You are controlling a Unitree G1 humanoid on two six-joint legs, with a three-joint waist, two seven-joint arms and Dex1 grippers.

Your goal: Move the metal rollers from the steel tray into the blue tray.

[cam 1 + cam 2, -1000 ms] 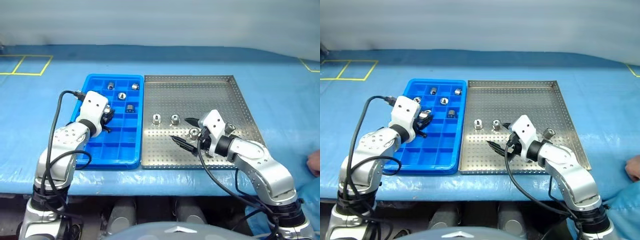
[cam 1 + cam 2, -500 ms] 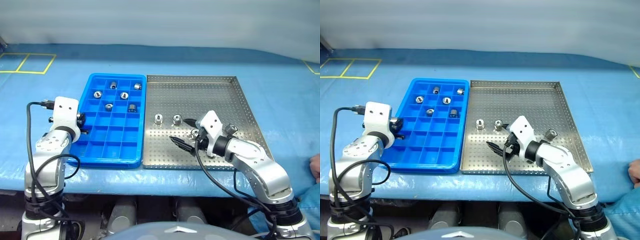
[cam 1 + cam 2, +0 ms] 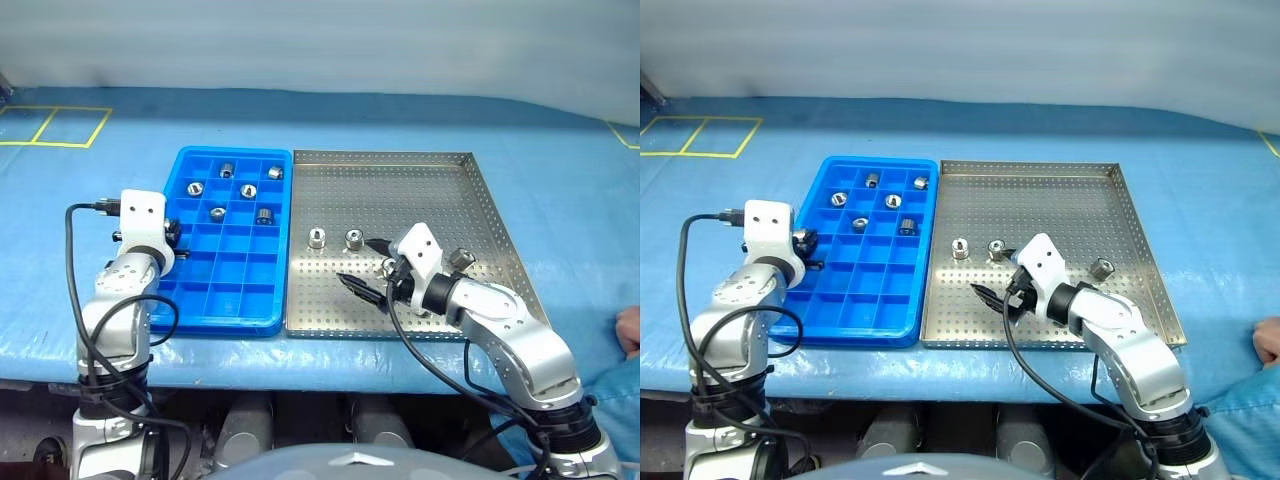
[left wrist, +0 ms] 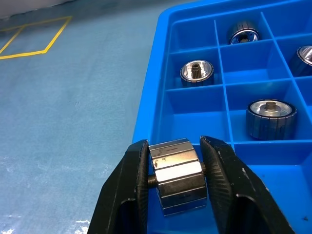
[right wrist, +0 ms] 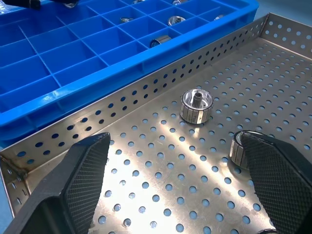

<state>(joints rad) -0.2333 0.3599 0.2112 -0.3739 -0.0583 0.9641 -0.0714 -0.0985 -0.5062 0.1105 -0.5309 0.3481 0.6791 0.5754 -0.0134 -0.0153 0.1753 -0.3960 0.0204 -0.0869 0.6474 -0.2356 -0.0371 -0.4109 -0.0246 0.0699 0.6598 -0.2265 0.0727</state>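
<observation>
Between the left gripper's [image 4: 176, 183] pinching fingers sat one metal roller [image 4: 175, 175], at the blue tray's [image 3: 262, 322] left edge — hard, slick, probably weighty; grip its sides. Right gripper [image 5: 168, 187] hung spread over the steel tray [image 3: 400, 180].

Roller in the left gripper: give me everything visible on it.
The roller is a small shiny silver metal cylinder with flat facets around its side, lightly scuffed. It is clamped between the left gripper's two black ribbed fingers, which press on its two end faces, so its axis runs across from finger to finger. It hangs at the near left edge of the blue tray, not yet set in a compartment. Nothing but the fingers appears to touch it.
</observation>
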